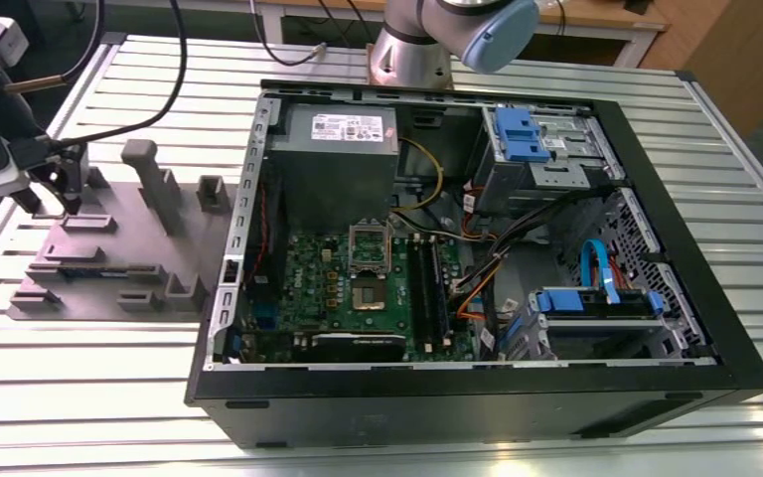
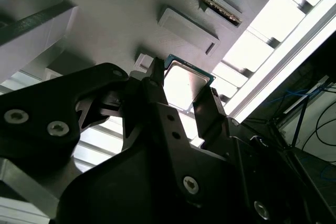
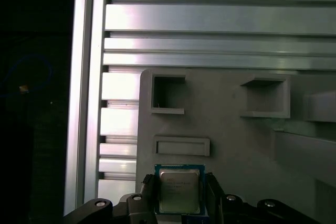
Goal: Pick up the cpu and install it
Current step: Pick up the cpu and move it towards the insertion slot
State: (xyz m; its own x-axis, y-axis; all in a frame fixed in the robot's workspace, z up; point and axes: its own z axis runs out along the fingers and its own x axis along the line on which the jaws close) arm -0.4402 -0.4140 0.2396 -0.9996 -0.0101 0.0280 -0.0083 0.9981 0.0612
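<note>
- Two dark fingers (image 3: 148, 192) of the hand (image 3: 179, 184) clench the cpu (image 3: 179, 191) by opposite edges in both wrist views, its silver top showing between them.
- Whether the cpu touches the grey fixture tray (image 3: 236, 140) beneath it, I cannot tell.
- Just past the cpu, the tray has a shallow rectangular recess (image 3: 181, 146) and two square pockets.
- Slatted aluminium surface (image 3: 210, 17) carries the tray.
- In the exterior view, the hand hangs over the tray's 10 o'clock corner, at 9 o'clock from the open computer case (image 1: 488, 397) and well apart from its motherboard (image 1: 342, 288).
</note>
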